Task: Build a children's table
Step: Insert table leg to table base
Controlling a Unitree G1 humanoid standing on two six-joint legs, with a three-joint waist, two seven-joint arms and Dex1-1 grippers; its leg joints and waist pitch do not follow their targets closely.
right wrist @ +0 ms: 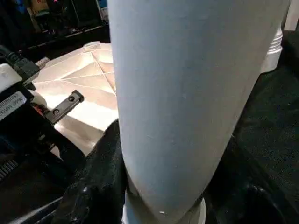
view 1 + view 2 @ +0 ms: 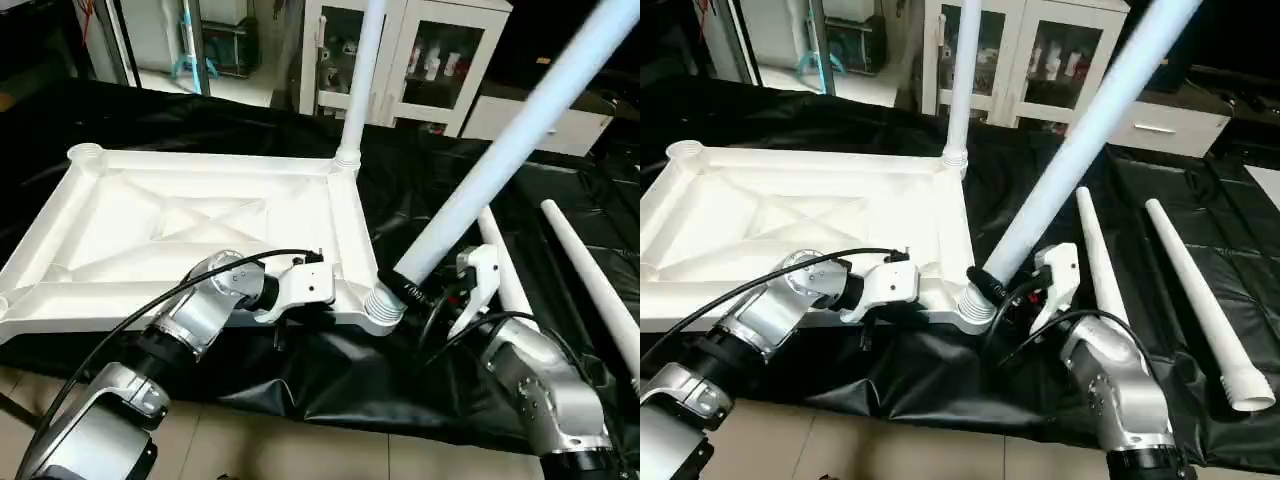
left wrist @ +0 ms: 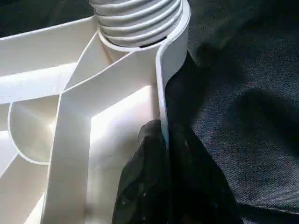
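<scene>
The white tabletop (image 2: 180, 225) lies upside down on black cloth, its X ribs facing up. One white leg (image 2: 362, 70) stands upright in the far right corner socket. A second leg (image 2: 500, 150) leans steeply to the right, its lower end at the threaded near right socket (image 2: 382, 308). My right gripper (image 2: 412, 288) is shut on that leg just above the socket; the leg (image 1: 187, 93) looms close in the right wrist view. My left gripper (image 3: 166, 186) is shut on the tabletop's near rim (image 3: 161, 93), one finger either side of the wall, just left of the same socket (image 3: 140, 18).
Two loose legs (image 2: 1100, 260) (image 2: 1195, 290) lie on the black cloth (image 2: 300, 370) to the right of the tabletop. White cabinets (image 2: 440, 50) stand behind the work area. The far left socket (image 2: 85, 153) holds no leg. Tiled floor runs along the near edge.
</scene>
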